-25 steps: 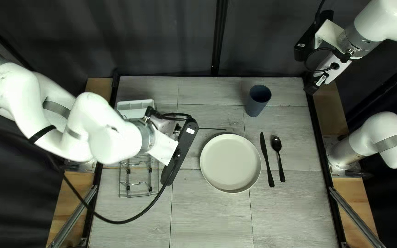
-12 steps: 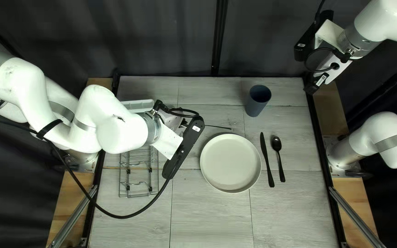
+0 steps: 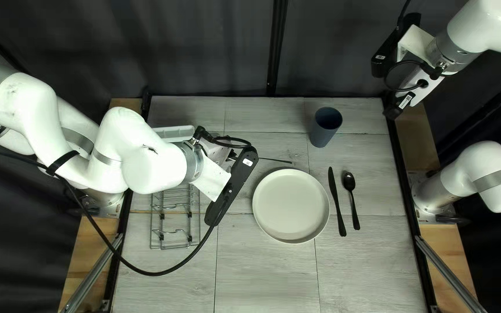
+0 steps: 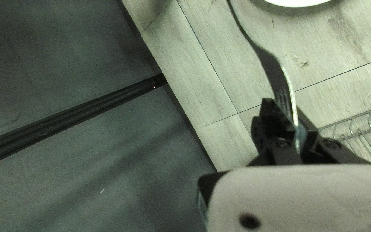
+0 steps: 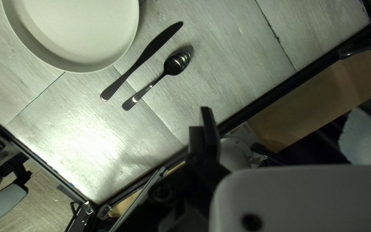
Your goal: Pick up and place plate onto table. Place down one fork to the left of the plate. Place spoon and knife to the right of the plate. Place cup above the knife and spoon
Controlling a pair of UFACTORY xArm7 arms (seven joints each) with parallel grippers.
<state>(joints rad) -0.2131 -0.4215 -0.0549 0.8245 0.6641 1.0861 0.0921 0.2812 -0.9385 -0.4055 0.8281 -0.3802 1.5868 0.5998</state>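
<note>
The white plate [image 3: 291, 205] lies in the middle of the table, its rim [image 4: 295, 2] just showing ahead of my left gripper. To its right lie the black knife [image 3: 336, 202] and spoon [image 3: 351, 200], side by side, and the dark blue cup [image 3: 326, 126] stands upright beyond them. My left gripper [image 4: 283, 112] is shut on the tine end of a dark fork [image 4: 269, 64], held above the table left of the plate; its handle [image 3: 276, 161] points toward the plate's far edge. My right gripper [image 3: 392, 108] hangs raised at the table's far right corner with nothing in it.
A wire rack [image 3: 174, 221] stands at the table's left, under my left forearm. A white container [image 3: 170, 131] sits behind the left wrist. A black cable [image 3: 168, 269] loops over the near left of the table. From the right wrist the plate [image 5: 72, 29], knife [image 5: 142, 61] and spoon [image 5: 159, 79] show below.
My left arm carried the fork a little to the right and toward the far side, then stopped. The right arm, plate, knife, spoon and cup have not moved.
</note>
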